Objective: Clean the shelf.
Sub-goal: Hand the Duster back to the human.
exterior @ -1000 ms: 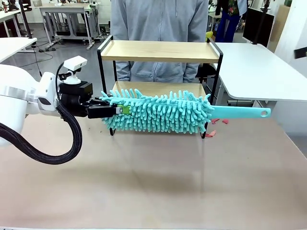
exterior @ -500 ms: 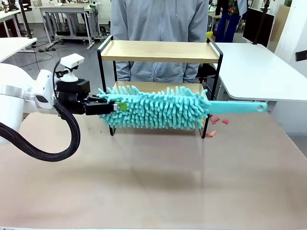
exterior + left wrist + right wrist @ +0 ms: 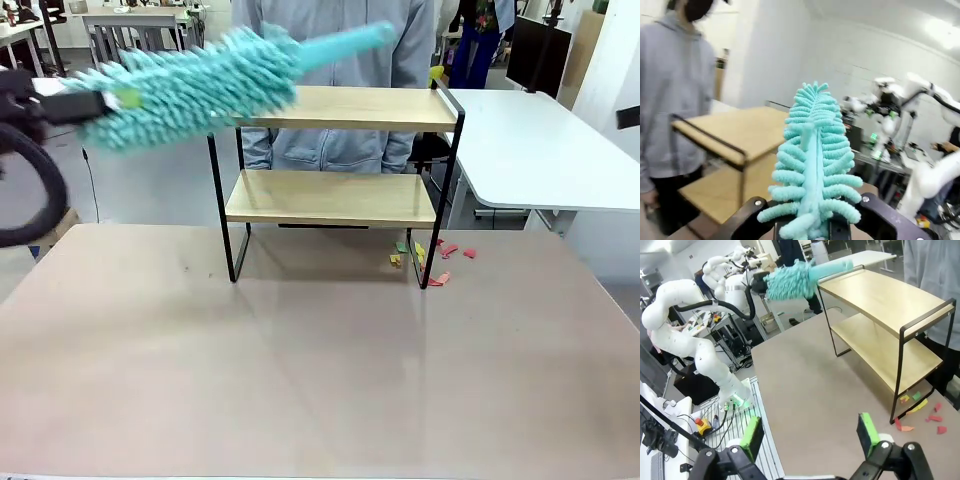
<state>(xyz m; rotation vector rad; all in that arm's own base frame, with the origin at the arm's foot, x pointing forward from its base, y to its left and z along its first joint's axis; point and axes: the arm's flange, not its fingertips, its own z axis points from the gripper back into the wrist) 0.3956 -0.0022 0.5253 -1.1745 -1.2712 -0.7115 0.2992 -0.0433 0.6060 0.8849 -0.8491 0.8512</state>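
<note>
The shelf (image 3: 340, 107), two light wooden boards in a thin black frame, stands at the table's far middle. My left gripper (image 3: 115, 100) is high at the left, shut on the fluffy end of a teal duster (image 3: 200, 85). The duster is motion-blurred and slants up to the right, its handle above the top board's middle. In the left wrist view the duster (image 3: 815, 155) rises from between the shut fingers (image 3: 812, 222), with the shelf (image 3: 740, 132) beyond it. My right gripper (image 3: 810, 435) is open and holds nothing, off to the side of the shelf (image 3: 890, 305).
Small coloured paper scraps (image 3: 430, 258) lie on the table by the shelf's right front leg, and in the right wrist view the scraps (image 3: 920, 410) lie at the shelf's foot. A person (image 3: 335, 45) in a grey hoodie stands right behind the shelf. A white table (image 3: 540, 140) is at the right.
My left arm has swung the duster up and to the left, from in front of the lower board to the height of the top board. The scraps now show.
</note>
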